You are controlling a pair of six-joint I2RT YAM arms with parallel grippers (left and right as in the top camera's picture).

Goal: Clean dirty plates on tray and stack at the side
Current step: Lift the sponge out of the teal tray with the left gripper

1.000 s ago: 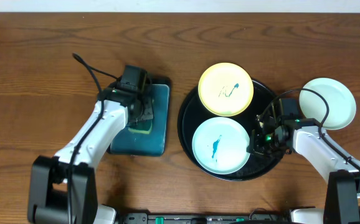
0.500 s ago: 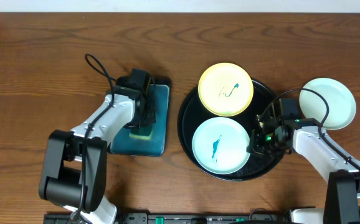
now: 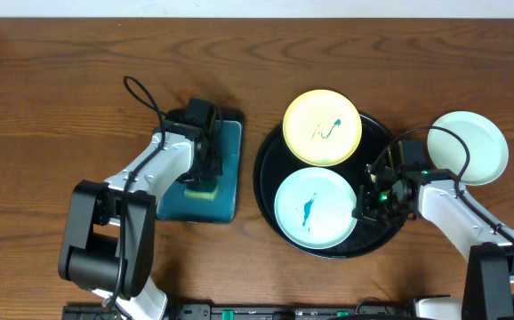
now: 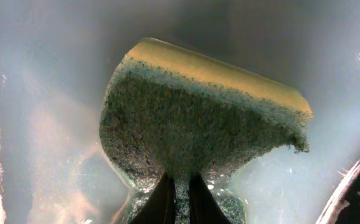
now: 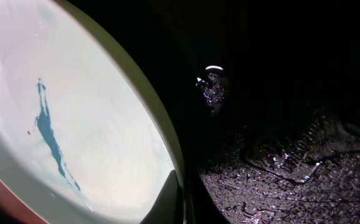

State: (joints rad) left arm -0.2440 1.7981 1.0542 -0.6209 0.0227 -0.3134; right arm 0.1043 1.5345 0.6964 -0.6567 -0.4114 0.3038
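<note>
In the overhead view the black tray (image 3: 266, 191) holds two plates. A pale yellow plate (image 3: 322, 127) with a teal scribble lies at its far edge. A mint-white plate (image 3: 315, 209) with a teal smear lies nearer. My right gripper (image 3: 362, 206) is shut on that plate's right rim. The right wrist view shows the plate (image 5: 74, 124), the gripper (image 5: 183, 202) pinching its rim, and the wet tray (image 5: 292, 124) beside it. A third, unmarked plate (image 3: 468, 147) sits on the bare wood at the right. My left gripper (image 3: 205, 173) is shut on the yellow-green sponge (image 4: 198, 118).
The sponge (image 3: 202, 189) rests in a rectangular teal tray (image 3: 226, 200) left of the black tray. Cables loop off both arms. Brown wood-grain tabletop (image 3: 52, 107) spreads to the far left and along the back edge.
My left arm has swung its elbow inward and rightward while its gripper stayed on the sponge over the teal tray. The right arm and the plates have not moved.
</note>
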